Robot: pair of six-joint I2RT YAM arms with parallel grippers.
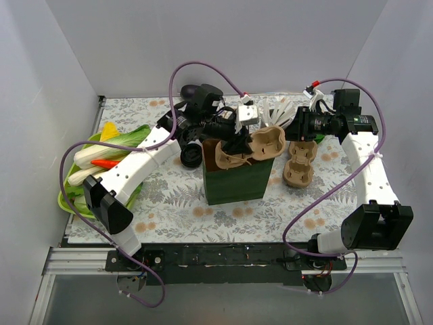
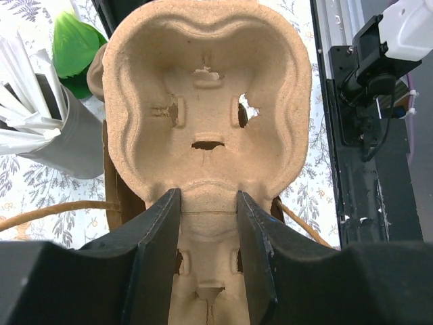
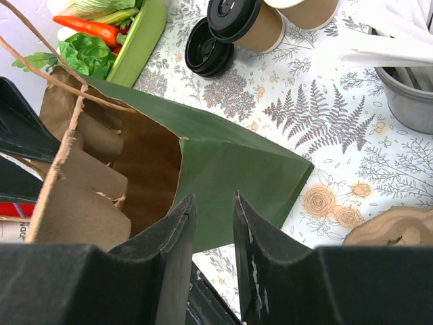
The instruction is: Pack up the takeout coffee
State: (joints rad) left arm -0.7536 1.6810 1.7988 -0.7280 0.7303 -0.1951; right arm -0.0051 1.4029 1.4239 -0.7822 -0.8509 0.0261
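Logged green paper bag upright at centre of the overhead frame, on the flower-printed table, mouth open, brown inside.

Found a pulp cup carrier tilted in the bag's mouth, partly above the rim.

Saw left pincer closed on that carrier, one finger on each side of its narrow middle ridge, both pressed against the pulp.

Saw right pincer hanging above the bag, fingers narrowly apart, nothing gripped, green bag wall visible through the gap.

Located the takeout coffee at top centre of the right wrist frame: tan cup with black lid on, sitting on the table beyond the bag, not in it. Could not pick it out with certainty in the overhead frame.

Noted a stack of loose black lids just beside the coffee, to its lower left; touching or not, could not tell.

Noted a second tan cup, unlidded, just right of the coffee at the top edge.

Recorded a grey metal pot of wrapped straws at the left of the left wrist frame.

Recorded spare pulp carriers stacked on the table just right of the bag.

Recorded a green tray of vegetables at the left edge of the overhead frame.
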